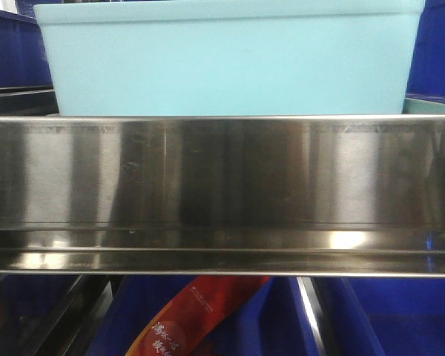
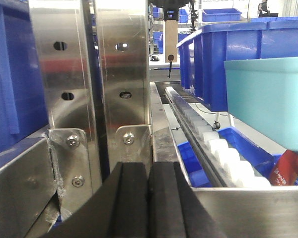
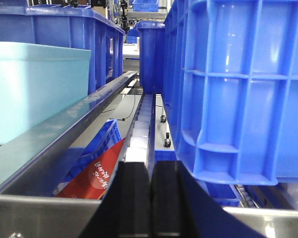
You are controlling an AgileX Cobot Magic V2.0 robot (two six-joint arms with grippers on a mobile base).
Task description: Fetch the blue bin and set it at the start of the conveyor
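The blue bin (image 1: 230, 59), a pale aqua tub, sits on a shelf directly ahead, just behind the stainless-steel shelf rail (image 1: 222, 193). It also shows at the right of the left wrist view as the blue bin (image 2: 270, 101) and at the left of the right wrist view as the blue bin (image 3: 35, 87). My left gripper (image 2: 148, 198) is shut with nothing in it, low beside the steel uprights (image 2: 89, 74). My right gripper (image 3: 151, 198) is shut and empty too, to the left of a dark blue ribbed bin (image 3: 243, 89). The conveyor start is out of view.
Dark royal-blue ribbed bins (image 2: 213, 59) flank the aqua tub on both sides. Below the rail lie more blue bins (image 1: 400, 319) and a red packet (image 1: 193, 315). A white roller track (image 2: 228, 158) runs along the lower shelf.
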